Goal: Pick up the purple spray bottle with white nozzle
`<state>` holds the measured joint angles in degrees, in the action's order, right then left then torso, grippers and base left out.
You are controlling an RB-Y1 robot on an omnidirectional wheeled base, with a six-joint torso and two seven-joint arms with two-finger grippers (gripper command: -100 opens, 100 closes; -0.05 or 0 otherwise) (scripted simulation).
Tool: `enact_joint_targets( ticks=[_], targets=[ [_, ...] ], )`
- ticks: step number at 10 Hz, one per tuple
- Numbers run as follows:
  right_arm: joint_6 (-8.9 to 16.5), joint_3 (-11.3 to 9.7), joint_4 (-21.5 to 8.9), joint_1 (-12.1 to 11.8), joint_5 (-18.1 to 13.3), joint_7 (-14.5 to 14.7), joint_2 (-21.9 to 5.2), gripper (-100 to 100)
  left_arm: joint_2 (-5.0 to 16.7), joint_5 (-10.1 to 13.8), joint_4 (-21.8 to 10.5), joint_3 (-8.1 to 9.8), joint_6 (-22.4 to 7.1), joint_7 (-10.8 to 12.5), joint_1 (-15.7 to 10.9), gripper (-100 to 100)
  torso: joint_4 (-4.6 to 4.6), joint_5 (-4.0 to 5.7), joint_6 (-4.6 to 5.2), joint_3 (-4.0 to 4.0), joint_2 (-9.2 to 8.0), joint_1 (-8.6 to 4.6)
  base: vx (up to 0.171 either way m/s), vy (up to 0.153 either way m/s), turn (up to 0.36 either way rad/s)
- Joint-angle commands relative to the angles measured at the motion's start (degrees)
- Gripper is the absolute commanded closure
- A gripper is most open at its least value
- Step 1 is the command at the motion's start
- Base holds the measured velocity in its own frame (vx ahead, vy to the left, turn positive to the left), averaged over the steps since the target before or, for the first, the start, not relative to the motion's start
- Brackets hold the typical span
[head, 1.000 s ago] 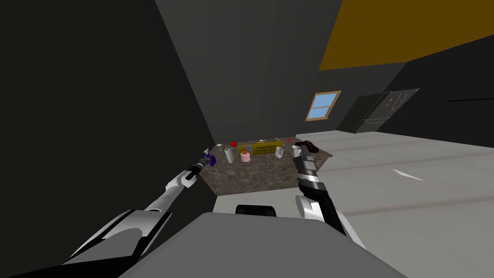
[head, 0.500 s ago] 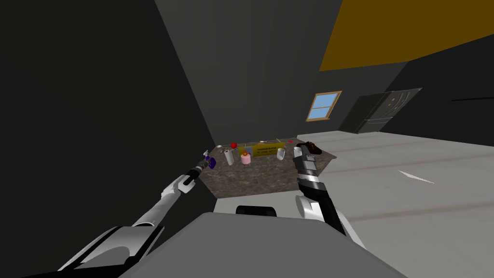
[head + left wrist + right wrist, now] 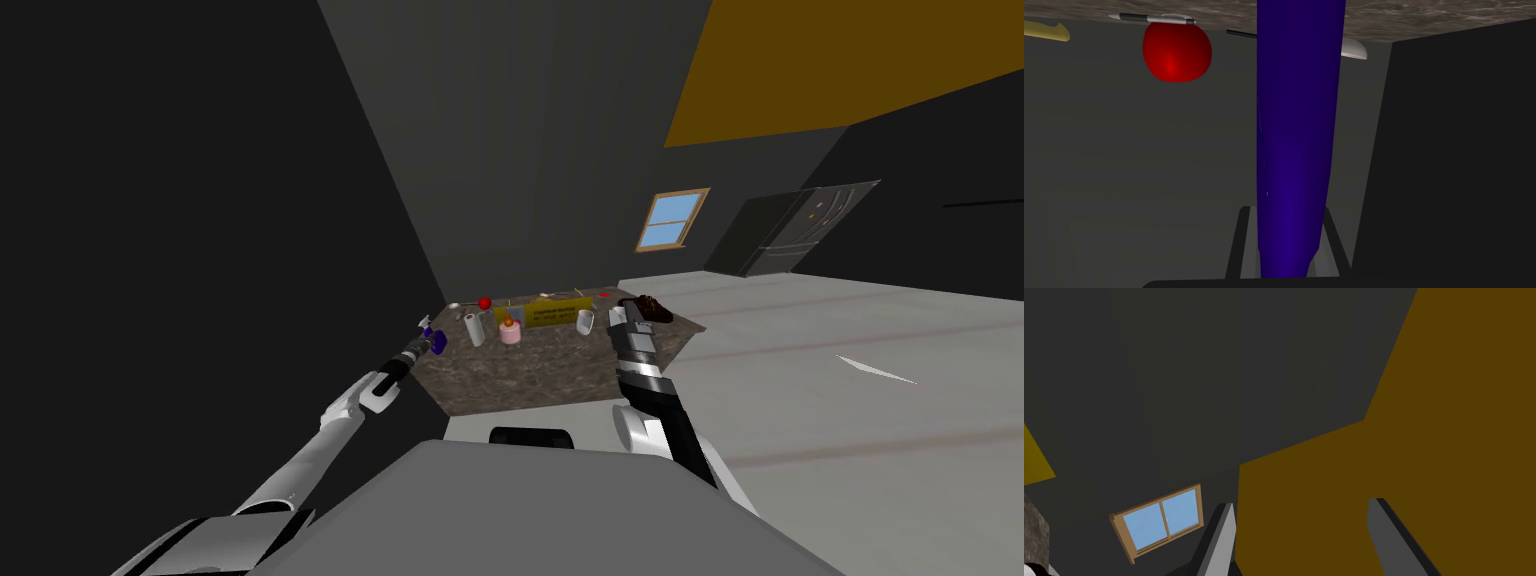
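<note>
The purple spray bottle (image 3: 437, 340) with its white nozzle (image 3: 426, 322) is at the near left corner of the speckled brown table (image 3: 540, 370). My left gripper (image 3: 424, 345) reaches it from the near left. In the left wrist view the purple body (image 3: 1294, 150) runs straight out from between the two fingers (image 3: 1238, 245), which press its sides, so my left gripper (image 3: 1284, 250) is shut on the bottle. Whether its base touches the tabletop I cannot tell. My right gripper (image 3: 625, 318) is raised over the table's right side, open and empty (image 3: 1301, 533).
On the table stand a white roll (image 3: 473, 329), a pink pot (image 3: 510, 333), a yellow box (image 3: 555, 312), a white cup (image 3: 585, 322), a red ball (image 3: 485, 302) and a dark brown thing (image 3: 648, 308). A dark wall (image 3: 250, 250) runs close along the left. Pale floor (image 3: 850, 400) lies right.
My left forearm and elbow have swung lower and outward to the left. The gripper stays shut on the bottle at the table's corner. The right arm has barely moved.
</note>
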<state>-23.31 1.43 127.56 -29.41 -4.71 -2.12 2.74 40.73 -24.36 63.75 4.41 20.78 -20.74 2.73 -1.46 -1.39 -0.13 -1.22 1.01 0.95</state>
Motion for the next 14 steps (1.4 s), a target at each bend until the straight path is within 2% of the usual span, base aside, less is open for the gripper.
enact_joint_targets(
  ticks=[1, 2, 4, 5, 6, 8, 9, 10, 12, 13, 14],
  targets=[
    [0.00, 0.00, 0.00, 0.00, 0.00, 0.00, 0.00, 0, -0.09, -0.08, 2.86, 0.01, -0.19, 0.06, 1.46, 100, 0.00, 0.00, 0.00, 0.00, 0.00, 0.00, 0.004, 0.014, 0.007],
    [0.00, 0.00, 0.00, 0.00, 0.00, 0.00, 0.00, 0, -0.99, -1.37, 4.90, 2.21, -1.53, 1.11, 4.08, 100, 0.02, -0.01, 0.02, 0.06, -0.10, -0.02, 0.055, 0.008, -0.002],
    [0.00, 0.00, 0.00, 0.00, 0.00, 0.00, 0.00, 0, -0.99, -1.37, 8.99, 2.21, -1.53, 1.11, 7.56, 100, -0.02, -0.01, -0.04, -0.05, 0.09, 0.04, 0.066, 0.023, 0.008],
    [0.00, 0.00, 0.00, 0.00, 0.00, 0.00, 0.00, 0, -0.99, -1.37, 10.11, 2.21, -1.53, 1.11, 7.56, 100, -0.02, -0.01, -0.04, -0.03, 0.05, 0.04, 0.013, 0.009, 0.008],
    [0.00, 0.00, 0.00, 0.00, 0.00, 0.00, 0.00, 0, -1.88, -2.66, 12.73, 4.41, -2.86, 2.15, 10.68, 100, 0.03, 0.01, 0.01, 0.03, -0.05, -0.03, 0.071, 0.010, -0.008],
    [0.00, 0.00, 0.00, -0.01, 0.00, 0.00, 0.00, 0, -1.88, -2.66, 16.15, 4.41, -2.86, 2.15, 13.66, 100, -0.02, 0.01, -0.01, -0.06, 0.12, 0.00, 0.065, 0.012, 0.009],
    [0.00, 0.00, 0.00, 0.00, 0.00, 0.00, 0.00, 0, -1.88, -2.66, 17.25, 4.41, -2.86, 2.15, 13.66, 100, -0.02, -0.01, 0.01, -0.03, 0.04, -0.02, 0.006, 0.010, 0.002],
    [0.00, 0.00, 0.00, 0.00, 0.00, 0.00, 0.00, 0, -2.78, -3.95, 19.04, 6.62, -4.19, 3.20, 16.31, 100, 0.03, 0.02, 0.05, 0.05, -0.07, -0.04, 0.070, 0.015, -0.008],
    [0.00, 0.00, 0.00, -0.01, 0.00, 0.00, 0.00, 0, -2.78, -3.95, 22.42, 6.62, -4.19, 3.20, 19.59, 100, -0.01, 0.03, 0.00, -0.06, 0.13, 0.01, 0.068, 0.020, 0.007],
    [0.00, 0.00, 0.00, 0.00, 0.00, 0.00, 0.00, 0, -2.78, -3.95, 23.86, 6.62, -4.19, 3.20, 19.76, 100, -0.01, 0.02, 0.00, -0.02, 0.03, 0.00, 0.000, 0.010, 0.002],
    [0.00, 0.00, 0.00, 0.00, 0.00, 0.00, 0.00, 0, -3.68, -5.24, 25.87, 8.82, -5.52, 4.24, 22.42, 100, 0.03, 0.05, 0.02, 0.06, -0.11, -0.07, 0.065, 0.014, 0.000]
  ],
)
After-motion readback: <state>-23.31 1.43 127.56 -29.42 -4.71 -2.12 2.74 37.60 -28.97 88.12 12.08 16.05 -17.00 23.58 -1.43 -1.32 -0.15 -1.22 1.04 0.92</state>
